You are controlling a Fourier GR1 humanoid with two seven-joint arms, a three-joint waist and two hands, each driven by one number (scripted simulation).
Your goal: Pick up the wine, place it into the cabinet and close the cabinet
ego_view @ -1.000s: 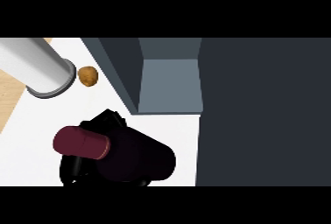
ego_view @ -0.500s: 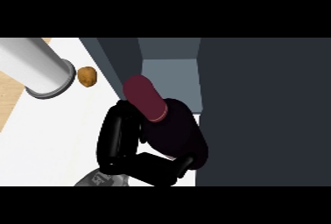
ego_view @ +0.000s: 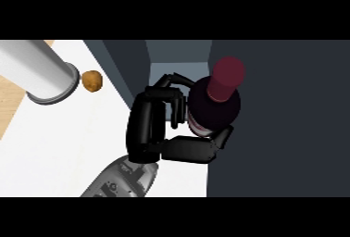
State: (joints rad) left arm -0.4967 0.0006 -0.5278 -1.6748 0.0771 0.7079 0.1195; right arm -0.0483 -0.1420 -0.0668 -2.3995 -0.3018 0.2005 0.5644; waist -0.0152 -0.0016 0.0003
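Observation:
The wine bottle (ego_view: 217, 109) is dark with a maroon cap, and the cap points toward the view's top. My left hand (ego_view: 153, 125) is shut on it: the fingers curl round its left side and the thumb passes under its base. Bottle and hand hang in front of the dark grey cabinet (ego_view: 287, 115), at the mouth of its lighter open compartment (ego_view: 174, 53). I cannot tell whether the bottle rests on anything. My grey forearm (ego_view: 126, 178) enters from the lower edge. The right hand does not show.
A tall pale grey cylinder (ego_view: 34, 69) stands at the upper left on the white counter (ego_view: 61, 148). A small brown potato-like lump (ego_view: 91, 81) lies beside it. A strip of wood shows along the left edge.
My left hand has carried the bottle from the counter's middle rightward and up to the cabinet opening. The bottle's cap has swung from pointing left to pointing up.

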